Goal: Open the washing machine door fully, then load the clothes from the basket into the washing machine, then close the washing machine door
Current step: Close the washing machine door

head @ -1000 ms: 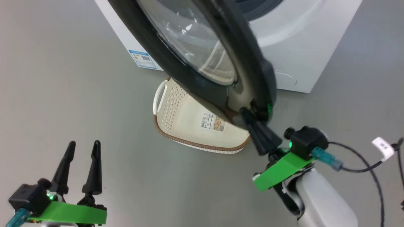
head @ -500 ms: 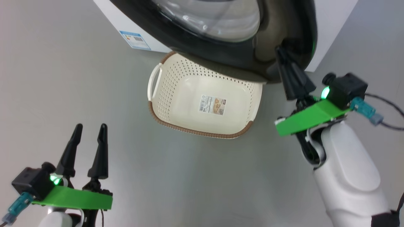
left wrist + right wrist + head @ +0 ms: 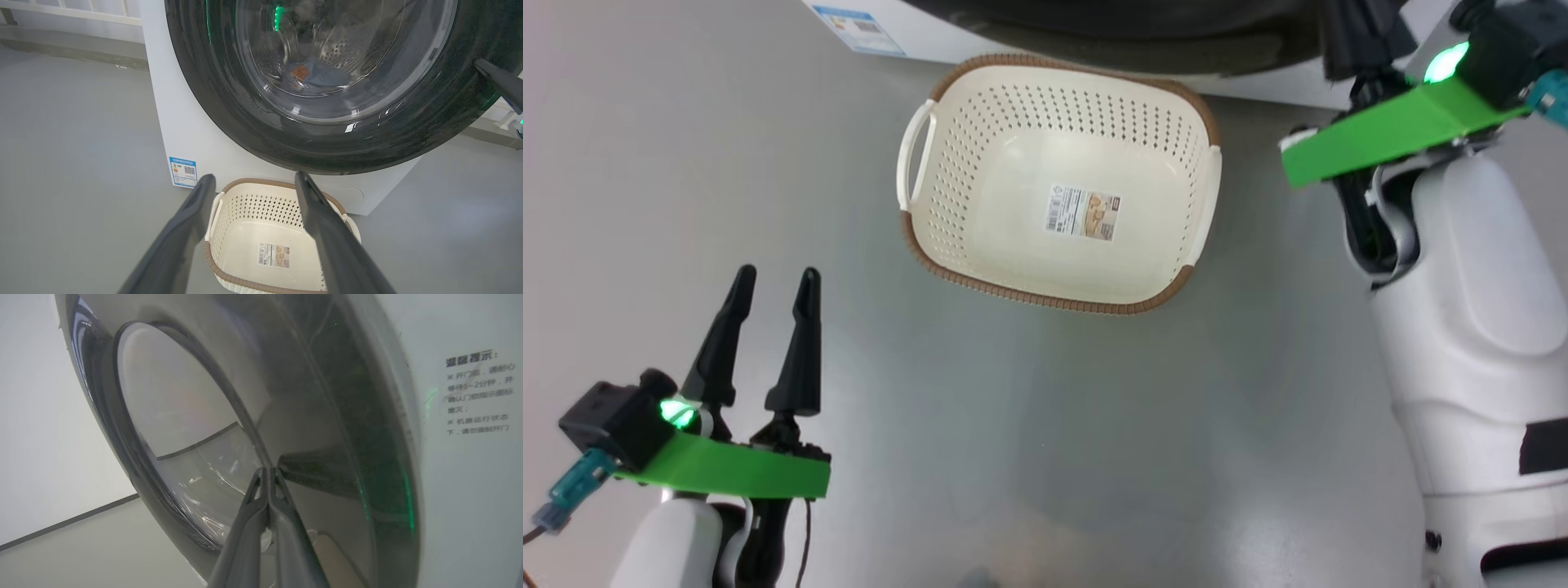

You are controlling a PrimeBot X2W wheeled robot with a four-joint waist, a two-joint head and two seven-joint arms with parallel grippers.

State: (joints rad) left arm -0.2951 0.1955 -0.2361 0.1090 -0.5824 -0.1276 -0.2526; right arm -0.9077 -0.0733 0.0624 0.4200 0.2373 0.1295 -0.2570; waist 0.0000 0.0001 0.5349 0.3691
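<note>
The cream basket [image 3: 1045,298] stands empty on the floor, its barcode sticker showing inside. Right behind it, the black washing machine door [image 3: 253,122] lies against or very near the white washing machine [image 3: 179,122]; I cannot tell whether it is latched. Through its glass, light-blue clothes [image 3: 314,75] with an orange print lie in the drum. My right gripper [image 3: 265,472] is shut, empty, its tips pressed on the door's glossy face near the right rim. My left gripper [image 3: 776,278] hangs open and empty at the lower left, well short of the basket.
A blue energy label [image 3: 183,171] marks the machine's lower left corner, and a text sticker [image 3: 478,396] sits on its front by the door. My pale right forearm [image 3: 1478,286] stands right of the basket. Grey floor [image 3: 1045,457] surrounds the basket.
The door swung from half open toward the machine front, with my shut right gripper pushing along it. The head camera tipped, so the basket now shows whole. The left gripper stayed open.
</note>
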